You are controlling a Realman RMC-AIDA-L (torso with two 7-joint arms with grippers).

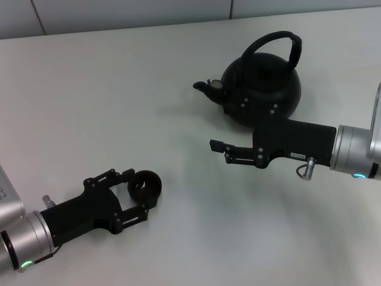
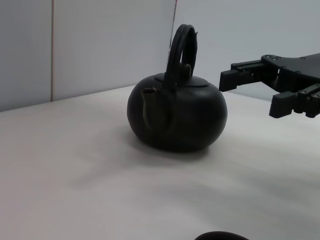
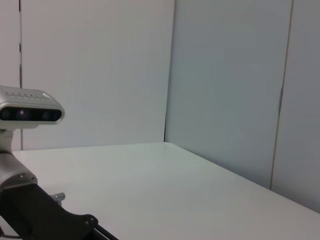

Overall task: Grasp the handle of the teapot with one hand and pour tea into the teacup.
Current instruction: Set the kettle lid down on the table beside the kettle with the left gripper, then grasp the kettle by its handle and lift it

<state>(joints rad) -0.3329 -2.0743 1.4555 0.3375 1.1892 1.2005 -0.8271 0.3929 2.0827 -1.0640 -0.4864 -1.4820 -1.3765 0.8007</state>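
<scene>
Head view is showing white table (image 1: 89, 107) meeting pale wall panels (image 1: 119, 12), left gripper (image 1: 138, 189) gripping teacup (image 1: 146, 184), right gripper (image 1: 221, 150) spread beside teapot (image 1: 262, 89).

Teapot (image 1: 262, 89) on table (image 1: 89, 107), far right, spout pointing left, handle (image 1: 278, 44) arched over top. Right gripper (image 1: 219, 151) just in front of pot, aimed left. Teacup (image 1: 146, 184) near-left, btwn left gripper (image 1: 138, 189) fingers.

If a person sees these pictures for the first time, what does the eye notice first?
First the big black teapot at the far right of the white table, handle arched over it, spout pointing left. Just in front, the right gripper hovers open. Near left, the left gripper has its fingers around the small dark teacup.
</scene>
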